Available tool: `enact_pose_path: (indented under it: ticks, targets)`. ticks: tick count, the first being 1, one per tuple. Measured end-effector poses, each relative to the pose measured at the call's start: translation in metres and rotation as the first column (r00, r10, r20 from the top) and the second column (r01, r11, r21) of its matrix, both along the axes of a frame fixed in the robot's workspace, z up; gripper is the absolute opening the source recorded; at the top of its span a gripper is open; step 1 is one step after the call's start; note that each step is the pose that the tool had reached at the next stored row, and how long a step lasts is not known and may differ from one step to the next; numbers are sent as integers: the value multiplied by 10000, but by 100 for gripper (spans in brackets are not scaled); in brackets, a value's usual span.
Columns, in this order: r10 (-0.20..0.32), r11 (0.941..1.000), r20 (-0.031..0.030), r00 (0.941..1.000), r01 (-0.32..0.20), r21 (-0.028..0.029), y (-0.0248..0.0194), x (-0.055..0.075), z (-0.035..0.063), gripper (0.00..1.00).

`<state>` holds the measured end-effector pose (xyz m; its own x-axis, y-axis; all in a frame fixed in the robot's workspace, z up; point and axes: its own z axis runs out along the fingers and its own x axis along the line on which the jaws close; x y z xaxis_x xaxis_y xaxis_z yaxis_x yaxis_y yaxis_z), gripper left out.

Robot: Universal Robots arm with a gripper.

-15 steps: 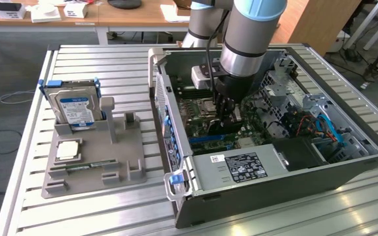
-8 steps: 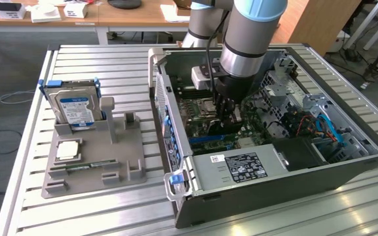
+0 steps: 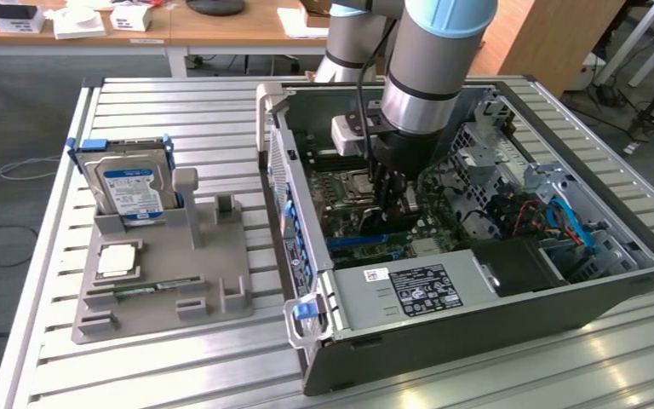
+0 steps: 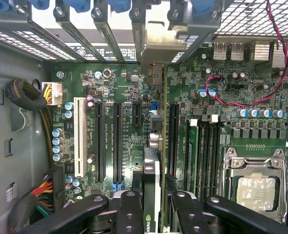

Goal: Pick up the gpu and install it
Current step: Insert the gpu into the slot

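Now jaws clamped on gpu (image 4: 152,175): card edge-on between them, above motherboard (image 4: 129,92) slots inside case (image 3: 475,341). Likely light, stiff, thin; components fragile, smooth faces may slip. Best hold: flat faces near top edge, clear of bracket and connector.

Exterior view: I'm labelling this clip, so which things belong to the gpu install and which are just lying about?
Job in hand:
gpu, clamped in the gripper; open computer case; motherboard expansion slots.

Lying about:
hard drive, RAM stick and processor on the grey holder; boxes on the wooden desk behind.
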<state>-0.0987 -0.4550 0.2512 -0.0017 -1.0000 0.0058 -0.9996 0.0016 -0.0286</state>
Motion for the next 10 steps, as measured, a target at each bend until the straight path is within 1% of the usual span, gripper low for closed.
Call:
enact_pose_path:
  ticks: [10]
  targets:
    - [1,10000,1,10000,-1,2,0,0,-1,27]
